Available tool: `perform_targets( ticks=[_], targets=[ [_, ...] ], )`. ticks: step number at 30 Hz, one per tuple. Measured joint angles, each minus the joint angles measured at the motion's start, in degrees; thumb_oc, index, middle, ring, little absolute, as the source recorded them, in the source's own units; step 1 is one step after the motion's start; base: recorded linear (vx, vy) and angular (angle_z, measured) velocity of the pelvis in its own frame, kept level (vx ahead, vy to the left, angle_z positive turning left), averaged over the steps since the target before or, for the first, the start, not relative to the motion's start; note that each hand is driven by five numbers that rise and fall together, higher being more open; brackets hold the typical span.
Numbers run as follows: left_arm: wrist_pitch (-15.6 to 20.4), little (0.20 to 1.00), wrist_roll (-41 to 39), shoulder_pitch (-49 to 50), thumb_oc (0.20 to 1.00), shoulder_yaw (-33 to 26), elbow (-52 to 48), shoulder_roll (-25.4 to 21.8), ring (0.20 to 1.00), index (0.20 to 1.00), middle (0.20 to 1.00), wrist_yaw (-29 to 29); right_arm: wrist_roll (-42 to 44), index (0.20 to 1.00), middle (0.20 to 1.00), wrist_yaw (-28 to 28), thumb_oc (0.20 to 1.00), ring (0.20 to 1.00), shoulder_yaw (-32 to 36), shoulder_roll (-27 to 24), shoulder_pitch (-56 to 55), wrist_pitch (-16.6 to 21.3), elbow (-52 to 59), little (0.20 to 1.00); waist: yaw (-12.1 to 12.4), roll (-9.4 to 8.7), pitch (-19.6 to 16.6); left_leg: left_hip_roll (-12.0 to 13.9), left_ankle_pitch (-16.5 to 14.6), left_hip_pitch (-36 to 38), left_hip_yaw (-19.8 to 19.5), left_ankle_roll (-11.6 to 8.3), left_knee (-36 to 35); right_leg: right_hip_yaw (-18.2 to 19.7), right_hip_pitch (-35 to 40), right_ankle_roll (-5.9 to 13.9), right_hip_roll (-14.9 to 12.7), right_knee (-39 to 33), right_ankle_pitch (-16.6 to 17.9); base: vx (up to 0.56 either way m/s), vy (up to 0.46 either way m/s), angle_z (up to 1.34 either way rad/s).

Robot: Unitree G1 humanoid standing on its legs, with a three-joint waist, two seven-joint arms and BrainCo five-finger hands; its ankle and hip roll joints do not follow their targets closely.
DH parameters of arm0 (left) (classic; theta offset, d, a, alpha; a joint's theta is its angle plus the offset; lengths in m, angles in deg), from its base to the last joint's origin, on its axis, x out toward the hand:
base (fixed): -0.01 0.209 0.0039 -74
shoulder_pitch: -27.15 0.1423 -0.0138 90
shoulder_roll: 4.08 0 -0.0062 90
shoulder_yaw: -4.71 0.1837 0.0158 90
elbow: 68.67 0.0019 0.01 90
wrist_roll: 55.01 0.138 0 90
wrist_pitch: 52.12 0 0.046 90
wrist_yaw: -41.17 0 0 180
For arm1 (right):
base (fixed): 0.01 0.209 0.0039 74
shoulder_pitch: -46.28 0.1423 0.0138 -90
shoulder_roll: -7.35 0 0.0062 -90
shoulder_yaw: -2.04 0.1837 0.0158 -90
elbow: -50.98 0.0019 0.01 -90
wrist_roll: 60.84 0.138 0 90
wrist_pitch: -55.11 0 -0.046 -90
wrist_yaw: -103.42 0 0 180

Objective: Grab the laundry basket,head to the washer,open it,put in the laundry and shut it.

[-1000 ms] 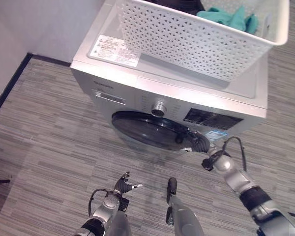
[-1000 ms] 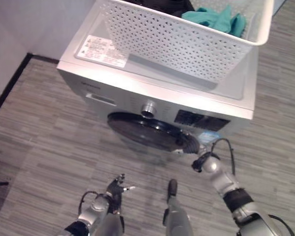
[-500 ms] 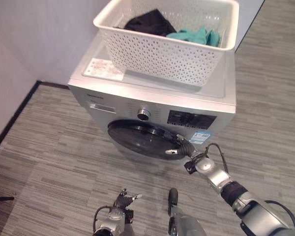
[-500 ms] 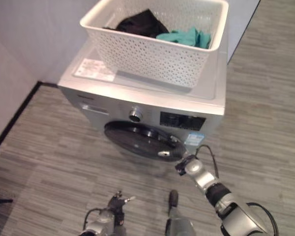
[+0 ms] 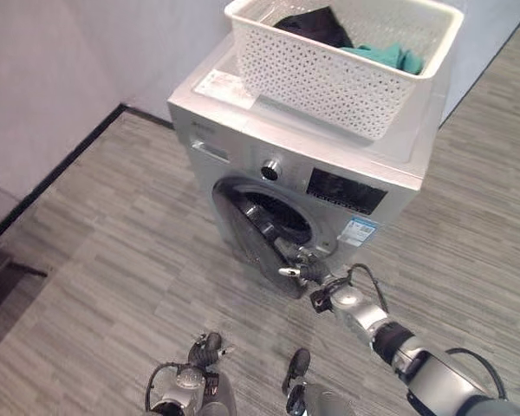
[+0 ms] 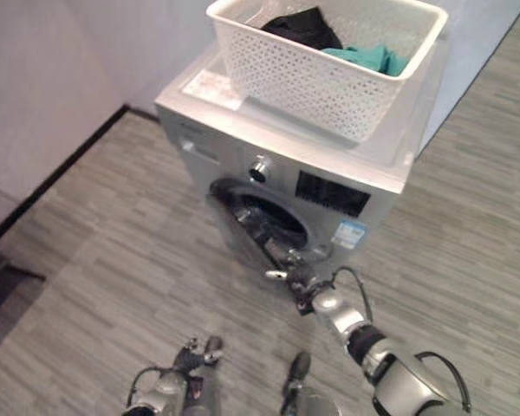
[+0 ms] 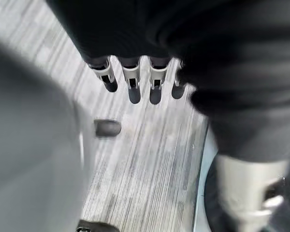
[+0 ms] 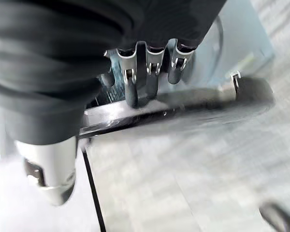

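one right hand (image 5: 316, 276) — hooked on washer door (image 5: 258, 238).

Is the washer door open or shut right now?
Open, partway. The door is swung out from the washer, exposing the drum opening; the right hand is at its free edge.

We can read no text. The washer (image 5: 329, 173) carries a white label (image 5: 227, 88) on top and a blue-and-white sticker (image 5: 356, 232) on its front, both too small to read.
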Motion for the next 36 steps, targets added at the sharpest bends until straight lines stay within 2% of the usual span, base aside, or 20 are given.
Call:
perform_targets(
  ticks=[1,2,5,7,9,11,13,15,18,20,22,23,25,28,29,30,31,33,35,36],
  targets=[
    [0.0,1.0,0.0,-0.6,1.0,0.1,0.0,1.3,1.0,1.0,1.0,-0.1,0.0,1.0,1.0,-1.0,1.0,1.0,-2.3,2.0,0.9,-0.5,-0.5,1.0,2.0,2.38,0.9,0.7,-0.8,0.0,-1.8,2.28,-1.1,0.1,0.0,1.67,2.7,0.0,0.1,0.0,-0.03,-0.22],
    [0.1,1.0,0.0,-1.7,1.0,0.1,-0.8,1.3,1.0,1.0,1.0,-0.1,-0.1,1.0,1.0,-2.1,1.0,1.0,-4.0,4.1,2.5,-1.1,-1.4,1.0,3.9,2.39,2.1,1.6,0.0,-0.5,-1.7,1.11,-0.8,2.8,-1.9,-0.76,3.3,4.0,-1.7,0.0,-0.037,-0.12],
    [-0.2,1.0,0.0,-4.9,1.0,-0.4,-2.2,0.5,1.0,1.0,1.0,-0.1,-0.2,1.0,1.0,-6.6,1.0,1.0,-11.3,14.7,4.0,-4.4,-1.2,1.0,5.0,-2.51,5.9,-0.6,2.0,-0.3,-0.3,0.38,0.5,0.5,-1.4,1.1,1.1,-2.5,-1.5,0.01,-0.038,1.0],
    [-0.1,1.0,-0.1,-2.3,1.0,-0.8,-2.4,1.6,1.0,1.0,1.0,-0.6,-0.1,1.0,1.0,-7.6,1.0,1.0,-14.9,18.0,4.0,-5.3,-1.0,1.0,5.5,0.72,5.1,3.7,0.9,8.4,0.2,-0.06,-4.0,1.0,0.4,0.41,4.1,-2.7,0.5,0.02,-0.059,0.4],
    [-0.6,1.0,0.0,-2.3,1.0,-0.1,-4.2,0.7,1.0,1.0,1.0,-1.5,0.0,1.0,1.0,-7.4,1.0,1.0,-13.4,19.3,4.3,-5.0,-0.9,1.0,5.9,-0.23,5.8,4.5,0.9,9.5,1.3,-1.17,-6.9,1.4,0.6,0.16,4.2,-2.3,0.7,0.03,-0.075,0.32],
    [-1.5,1.0,2.4,1.4,1.0,3.2,-23.5,-6.4,1.0,1.0,1.0,-3.9,0.2,1.0,1.0,-6.5,1.0,1.0,-9.9,17.9,4.6,-2.8,-0.5,1.0,10.6,-2.52,5.9,4.0,2.1,9.9,1.0,-1.3,-6.9,3.2,1.8,-1.74,4.1,-2.6,2.4,0.03,-0.066,0.34],
    [-1.8,1.0,9.9,4.3,1.0,3.7,-33.4,-11.4,1.0,1.0,1.0,-6.3,0.4,1.0,1.0,-6.1,1.0,1.0,-8.7,17.5,5.4,-2.5,-0.6,1.0,11.2,-3.48,5.7,4.0,1.7,10.1,1.1,-1.3,-6.8,3.2,2.4,-2.18,4.2,-2.6,2.1,0.07,-0.091,0.16],
    [-3.0,1.0,31.5,10.0,1.0,-5.5,-51.9,-24.8,1.0,1.0,1.0,-12.7,0.3,1.0,1.0,-5.9,1.0,1.0,-6.1,15.0,6.7,-1.3,-0.5,1.0,12.9,-3.59,5.7,3.8,1.9,10.8,1.2,-1.87,-6.9,3.3,2.9,-3.61,4.0,-2.6,2.6,0.08,-0.061,0.12],
    [-2.1,1.0,37.0,11.2,1.0,-18.0,-59.3,-26.3,1.0,1.0,1.0,-15.8,0.0,1.0,1.0,-6.1,1.0,1.0,-3.6,12.0,4.2,-1.3,-0.7,1.0,13.6,-2.22,6.0,3.1,1.9,12.6,1.3,-1.88,-6.8,4.5,5.3,-3.79,3.2,-2.6,2.4,0.02,0.027,0.15],
    [0.0,1.0,33.7,10.4,1.0,-18.3,-60.8,-24.7,1.0,1.0,1.0,-12.6,0.0,1.0,1.0,-6.7,1.0,1.0,-0.4,10.7,2.0,-1.6,0.1,1.0,13.4,-2.18,6.0,2.5,1.9,13.0,1.5,-1.84,-6.8,5.2,5.8,-3.68,2.6,-2.6,2.4,0.0,0.073,0.04],
    [1.4,1.0,26.4,9.3,1.0,-16.4,-59.5,-22.8,1.0,1.0,1.0,-6.3,0.0,1.0,1.0,-7.9,1.0,1.0,0.8,8.8,-0.4,-1.8,2.5,1.0,12.6,-2.25,6.0,1.9,1.7,13.2,2.0,-1.5,-6.8,6.2,5.6,-3.33,2.2,-2.6,2.5,0.02,0.112,-0.16],
    [2.7,1.0,14.9,7.7,1.0,-11.2,-53.7,-22.9,1.0,1.0,1.0,2.3,-0.2,1.0,1.0,-10.5,1.0,1.0,0.9,6.2,-2.8,-2.8,7.6,1.0,10.1,-2.38,6.0,1.5,1.3,13.9,3.1,-0.87,-7.0,7.5,5.5,-2.84,1.7,-2.6,2.8,0.03,0.117,-0.4],
    [2.7,1.0,5.6,6.2,1.0,-7.2,-48.6,-23.6,1.0,1.0,1.0,9.6,-1.0,1.0,1.0,-13.1,1.0,1.0,0.8,3.5,-4.7,-3.5,8.5,1.0,6.6,-2.99,5.8,1.2,0.9,14.6,4.6,-0.63,-6.9,9.0,5.4,-2.34,1.6,-2.6,3.1,0.02,0.091,-0.35],
    [-2.2,1.0,-9.2,-3.6,1.0,7.3,-34.5,-28.2,1.0,1.0,1.0,22.3,-6.0,1.0,1.0,-16.0,1.0,1.0,3.1,-0.7,-8.4,-5.0,5.0,1.0,1.5,-4.05,5.1,1.0,0.6,15.0,6.4,-0.26,-7.1,10.6,4.6,-1.09,1.3,-3.1,2.8,-0.03,0.051,-0.33],
    [-2.6,1.0,-10.7,-5.2,1.0,7.4,-33.9,-27.9,1.0,1.0,1.0,24.1,-7.2,1.0,1.0,-16.2,1.0,1.0,3.1,-2.5,-9.1,-5.3,4.4,1.0,-0.7,-4.77,4.8,1.0,0.4,14.7,7.5,-0.39,-7.1,11.3,3.8,-0.8,1.5,-3.1,3.0,-0.05,0.075,-0.33],
    [-3.5,1.0,-13.2,-11.4,1.0,15.3,-28.8,-28.4,1.0,1.0,1.0,26.8,-8.5,1.0,1.0,-16.5,1.0,1.0,3.5,-3.3,-9.5,-5.1,2.4,1.0,-1.3,-4.73,4.2,0.7,0.7,13.7,7.2,-0.41,-7.0,11.6,3.0,-0.72,1.4,-3.0,3.2,-0.03,0.043,-0.21],
    [-4.8,1.0,-13.5,-15.4,1.0,20.9,-26.2,-28.3,1.0,1.0,1.0,29.0,-9.5,1.0,1.0,-16.5,1.0,1.0,3.4,-4.0,-8.8,-5.5,0.3,1.0,-2.4,-5.12,4.0,0.8,0.7,13.4,7.6,-0.3,-6.9,12.0,2.3,-1.1,1.6,-2.7,3.8,-0.04,0.06,-0.17],
    [-6.0,1.0,-11.2,-21.4,1.0,21.6,-15.5,-24.0,1.0,1.0,1.0,32.2,-9.8,1.0,1.0,-16.2,1.0,1.0,3.6,-6.1,-8.4,-5.4,0.9,1.0,-7.3,-5.36,3.3,0.8,0.9,11.8,8.2,-0.33,-6.9,12.7,0.3,-1.29,1.6,-2.6,4.9,-0.06,0.048,-0.24],
    [-5.1,1.0,-1.1,-25.7,1.0,16.2,-0.9,-17.0,1.0,1.0,1.0,30.6,-9.5,1.0,1.0,-15.9,1.0,1.0,4.9,-5.8,-8.4,-5.4,1.5,1.0,-8.8,-6.07,3.1,1.1,0.8,11.7,9.6,-0.38,-7.0,13.8,-0.8,-1.63,2.0,-2.6,5.4,-0.05,0.018,-0.33],
    [-4.5,1.0,9.9,-29.0,1.0,14.7,7.5,-14.7,1.0,1.0,1.0,28.3,-9.0,1.0,1.0,-15.8,1.0,1.0,5.2,-5.8,-8.5,-5.2,4.1,1.0,-10.9,-6.5,2.9,1.4,0.8,10.9,9.9,-0.37,-7.0,14.1,-1.6,-1.88,2.4,-2.6,5.6,-0.02,0.0,-0.3]
  ],
)
